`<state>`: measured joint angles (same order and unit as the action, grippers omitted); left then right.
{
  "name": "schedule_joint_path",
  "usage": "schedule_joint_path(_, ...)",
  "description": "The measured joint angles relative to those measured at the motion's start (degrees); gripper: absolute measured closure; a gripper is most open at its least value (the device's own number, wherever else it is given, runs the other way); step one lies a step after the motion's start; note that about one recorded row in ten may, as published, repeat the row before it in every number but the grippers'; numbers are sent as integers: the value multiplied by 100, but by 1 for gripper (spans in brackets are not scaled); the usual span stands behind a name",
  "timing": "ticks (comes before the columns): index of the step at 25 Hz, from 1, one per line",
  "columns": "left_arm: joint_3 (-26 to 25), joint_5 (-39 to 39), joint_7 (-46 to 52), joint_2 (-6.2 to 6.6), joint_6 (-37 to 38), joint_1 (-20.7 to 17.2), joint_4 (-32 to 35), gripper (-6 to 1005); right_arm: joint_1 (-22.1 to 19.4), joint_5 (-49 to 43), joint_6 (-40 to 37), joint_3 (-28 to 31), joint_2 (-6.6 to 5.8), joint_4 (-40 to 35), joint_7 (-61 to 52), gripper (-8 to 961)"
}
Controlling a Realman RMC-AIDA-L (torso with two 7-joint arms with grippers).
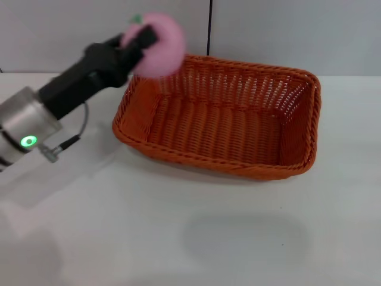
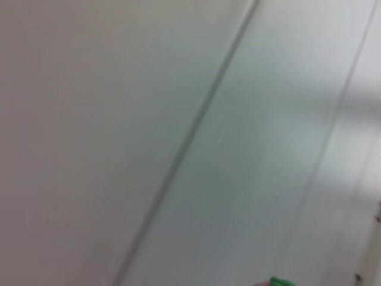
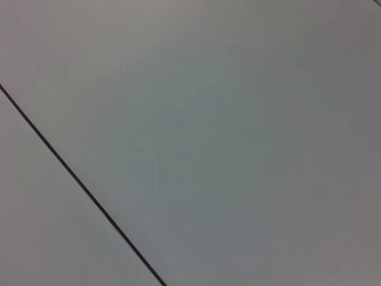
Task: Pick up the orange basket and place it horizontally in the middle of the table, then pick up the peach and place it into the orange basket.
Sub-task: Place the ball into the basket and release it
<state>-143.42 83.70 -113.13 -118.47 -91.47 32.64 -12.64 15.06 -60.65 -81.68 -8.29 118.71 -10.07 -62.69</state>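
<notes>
Head view: left gripper point(image 1: 144, 37) is up in the air at the far-left corner of the orange basket point(image 1: 223, 116), its black fingers point(image 1: 146, 40) clamped on the peach point(image 1: 158, 43). The peach sits at the gripper's tip, bulging out past the fingers toward the basket side, green leaf mark on top, next to the fingertip. The peach is off the table, hanging over the basket's far-left rim corner; can't tell if it touches the braid, looks just above it. The arm runs from the silver wrist section with a green light at the left edge, up and right to the peach. The basket lies flat on the white table point(image 1: 178, 238), long side across the view, roughly mid-table, slightly right of centre, open side up, nothing inside it. Grey wall point(image 1: 286, 30) behind with a dark vertical seam. Left wrist view: mostly wall panels with seams, only a sliver of the peach point(image 2: 275, 282), pink with its green leaf, at the frame edge. Right gripper is not seen in any view; right wrist view shows just plain wall with one dark seam line.
</notes>
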Motion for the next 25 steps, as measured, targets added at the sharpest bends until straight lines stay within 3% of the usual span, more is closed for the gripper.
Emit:
schedule_joint_path(7, 376, -9, 457, -19, 562, 170, -25, 830, 82, -41, 52, -126, 4, 116, -2, 404)
schedule_joint_path(18, 460, -18, 619, -4, 469, 147, -69, 582, 139, -44, 123, -138, 2, 129, -5, 405)
schedule_joint_path(25, 410, -45, 658, 8, 330, 128, -73, 274, 145, -37, 127, -118, 9, 129, -5, 405)
